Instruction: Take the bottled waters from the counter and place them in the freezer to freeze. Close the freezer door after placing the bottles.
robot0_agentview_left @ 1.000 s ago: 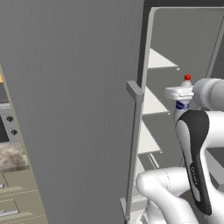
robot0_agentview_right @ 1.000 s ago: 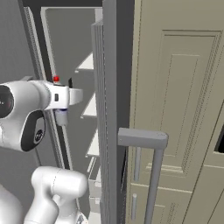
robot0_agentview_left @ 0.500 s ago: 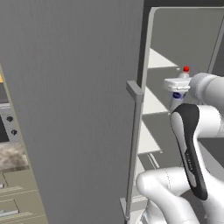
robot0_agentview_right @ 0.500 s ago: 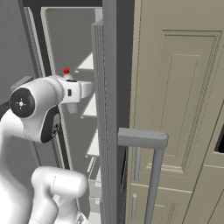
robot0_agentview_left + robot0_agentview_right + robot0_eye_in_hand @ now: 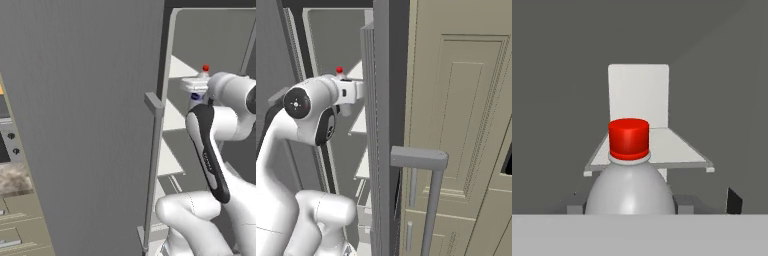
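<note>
Bottle first: your red-capped bottled water [image 5: 630, 185] stood upright in the tool [image 5: 630, 202], whose two fingers were clamped on its body, so it was carried in the air rather than resting on anything. In the hand view its red cap [image 5: 628, 138] sat just in front of a white shelf [image 5: 662, 150] that jutted from the grey back wall, the bottle's shoulder lying nearer the camera than the shelf's front edge. From the left base view you could see the same bottle [image 5: 199, 86] with its blue label band, held at the opening of the freezer [image 5: 220, 45], level with the upper white shelves, and the white arm [image 5: 210, 150] rising from below to reach it. The grey door [image 5: 85, 125] on the left stood shut, its long vertical bar handle [image 5: 152, 170] facing you. From the right base view the cap [image 5: 339, 70] peeked just above the arm's wrist, beside the edge of the other grey door [image 5: 381, 130], with beige panelled cabinets [image 5: 461, 125] to the right. A patch of speckled counter [image 5: 12, 177] showed at the far left.
</note>
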